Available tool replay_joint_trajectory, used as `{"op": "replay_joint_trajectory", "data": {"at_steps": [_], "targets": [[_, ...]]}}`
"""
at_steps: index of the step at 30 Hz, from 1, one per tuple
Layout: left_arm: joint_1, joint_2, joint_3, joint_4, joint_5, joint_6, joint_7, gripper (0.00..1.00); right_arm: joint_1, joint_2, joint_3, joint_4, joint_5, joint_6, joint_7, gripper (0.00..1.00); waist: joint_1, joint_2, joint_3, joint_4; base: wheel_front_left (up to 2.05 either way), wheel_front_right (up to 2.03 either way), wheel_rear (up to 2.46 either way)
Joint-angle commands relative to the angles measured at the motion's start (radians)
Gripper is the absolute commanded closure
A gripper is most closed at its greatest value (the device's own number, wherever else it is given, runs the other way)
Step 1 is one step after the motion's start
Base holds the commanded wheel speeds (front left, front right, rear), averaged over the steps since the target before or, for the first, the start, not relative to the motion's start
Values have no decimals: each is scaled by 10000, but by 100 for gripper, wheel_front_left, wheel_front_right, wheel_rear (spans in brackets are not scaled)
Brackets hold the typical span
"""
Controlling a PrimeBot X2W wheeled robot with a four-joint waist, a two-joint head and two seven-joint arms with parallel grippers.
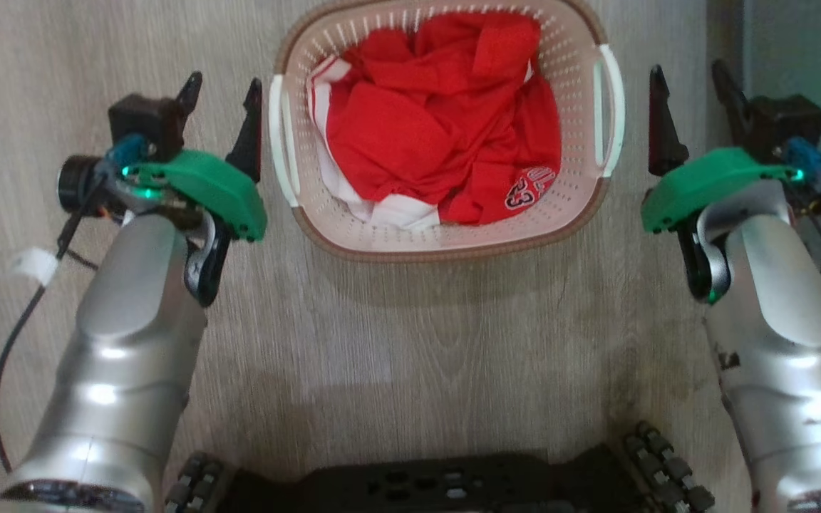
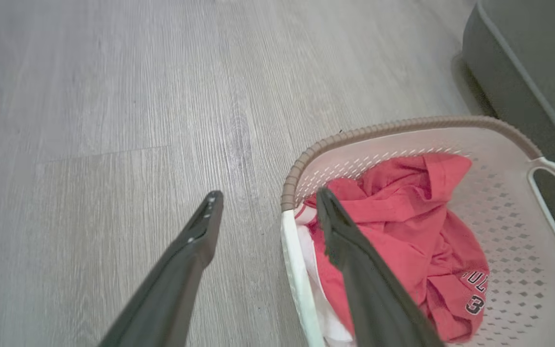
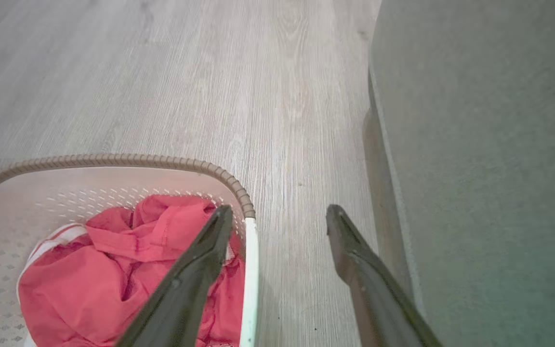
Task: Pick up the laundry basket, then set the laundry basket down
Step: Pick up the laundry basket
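The laundry basket (image 1: 453, 239), with red clothing (image 1: 439, 121) inside, stands on the floor (image 1: 410, 342). The left gripper (image 1: 221, 107) and the right gripper (image 1: 692, 100) are just beside its side handles, fingers spread and holding nothing.

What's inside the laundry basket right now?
A crumpled red garment with white trim and a printed number lies in the laundry basket. Anything beneath it is covered.
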Motion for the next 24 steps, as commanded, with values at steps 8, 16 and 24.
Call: {"op": "replay_joint_trajectory", "data": {"at_steps": [8, 16, 24], "targets": [[-1002, 309, -601, 1345, -40, -64, -94, 0, -714, 131, 625, 769, 234, -13, -130, 0, -1, 0, 961, -128, 0, 0, 0], [-1704, 399, -1642, 2864, -799, -67, -95, 0, -1381, 131, 1152, 1850, 547, -13, -131, 0, -1, 0, 1454, -187, 0, 0, 0], [-2376, 412, -2570, 3808, -1923, -68, -1, 0, -2069, 131, 1666, 3160, 922, -13, -131, 0, -1, 0, 1764, -96, 0, 0, 0]]}}
